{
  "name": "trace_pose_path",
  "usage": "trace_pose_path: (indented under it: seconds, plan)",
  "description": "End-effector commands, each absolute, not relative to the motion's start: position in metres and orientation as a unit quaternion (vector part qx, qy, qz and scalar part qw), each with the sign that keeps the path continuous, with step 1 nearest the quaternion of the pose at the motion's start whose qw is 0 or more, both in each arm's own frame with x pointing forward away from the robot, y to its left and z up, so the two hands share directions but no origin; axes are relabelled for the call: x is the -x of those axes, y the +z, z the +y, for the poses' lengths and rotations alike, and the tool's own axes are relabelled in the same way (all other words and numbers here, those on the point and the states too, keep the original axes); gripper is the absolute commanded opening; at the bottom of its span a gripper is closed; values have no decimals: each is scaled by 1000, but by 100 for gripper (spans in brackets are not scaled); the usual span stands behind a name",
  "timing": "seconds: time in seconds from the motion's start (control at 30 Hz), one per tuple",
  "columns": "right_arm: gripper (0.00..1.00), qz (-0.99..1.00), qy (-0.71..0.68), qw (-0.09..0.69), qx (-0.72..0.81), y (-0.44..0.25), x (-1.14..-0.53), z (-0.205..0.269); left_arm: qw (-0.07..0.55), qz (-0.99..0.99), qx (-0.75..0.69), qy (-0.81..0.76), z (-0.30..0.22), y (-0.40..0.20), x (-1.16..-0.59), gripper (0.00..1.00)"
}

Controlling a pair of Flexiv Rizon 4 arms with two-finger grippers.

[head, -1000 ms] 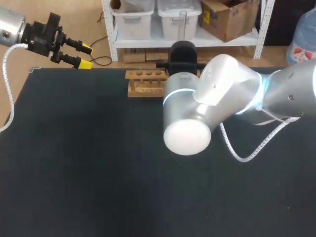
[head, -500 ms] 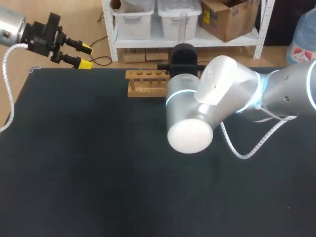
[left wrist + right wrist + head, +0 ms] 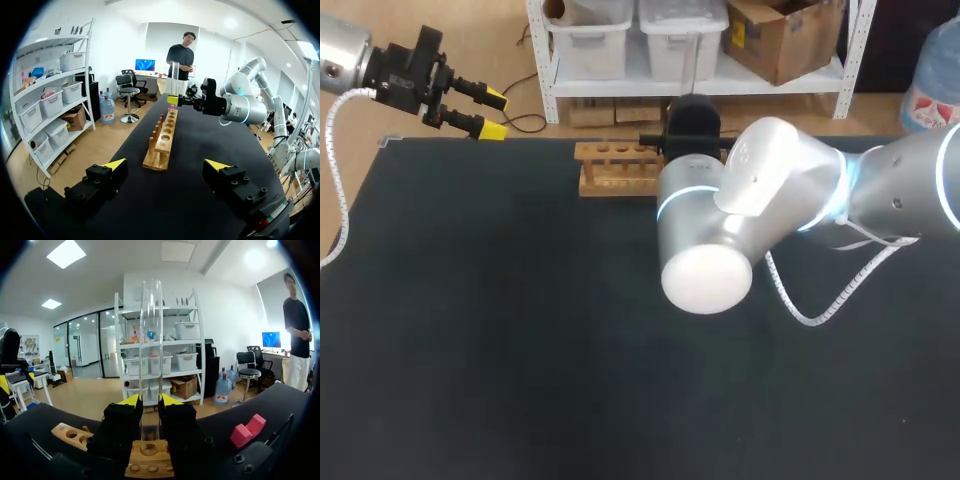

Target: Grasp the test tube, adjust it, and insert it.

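Bench [image 3: 520, 350], wooden rack [image 3: 612, 168] at far edge. Left jaws wide open, empty, well apart from rack. Right jaws clamped on test tube [image 3: 150, 340], upright over a rack hole. Grasp + adjust look done; insertion remains.

Robot lab: black table [image 3: 500, 330], test-tube rack [image 3: 613, 168]

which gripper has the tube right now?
The right gripper: jaws shut on the upright test tube above the wooden rack. The left gripper is open and empty.
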State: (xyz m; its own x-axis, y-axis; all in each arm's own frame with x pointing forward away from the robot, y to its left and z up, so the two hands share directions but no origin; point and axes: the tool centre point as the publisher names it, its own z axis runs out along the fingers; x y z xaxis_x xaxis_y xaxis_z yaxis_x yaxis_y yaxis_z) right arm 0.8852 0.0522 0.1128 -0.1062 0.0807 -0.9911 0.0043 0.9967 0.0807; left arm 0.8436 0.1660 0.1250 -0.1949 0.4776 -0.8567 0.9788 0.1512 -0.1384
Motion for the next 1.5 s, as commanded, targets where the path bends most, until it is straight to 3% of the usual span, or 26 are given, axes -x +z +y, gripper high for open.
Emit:
trace_pose_path:
  seconds: [0.03,1.5]
  plan:
    - [0,745,35,666,-29,107,-886,53,340,678,-537,-369,166,124,-843,100]
    - [0,768,53,636,-51,67,-878,65,340,678,-537,-369,166,124,-843,100]
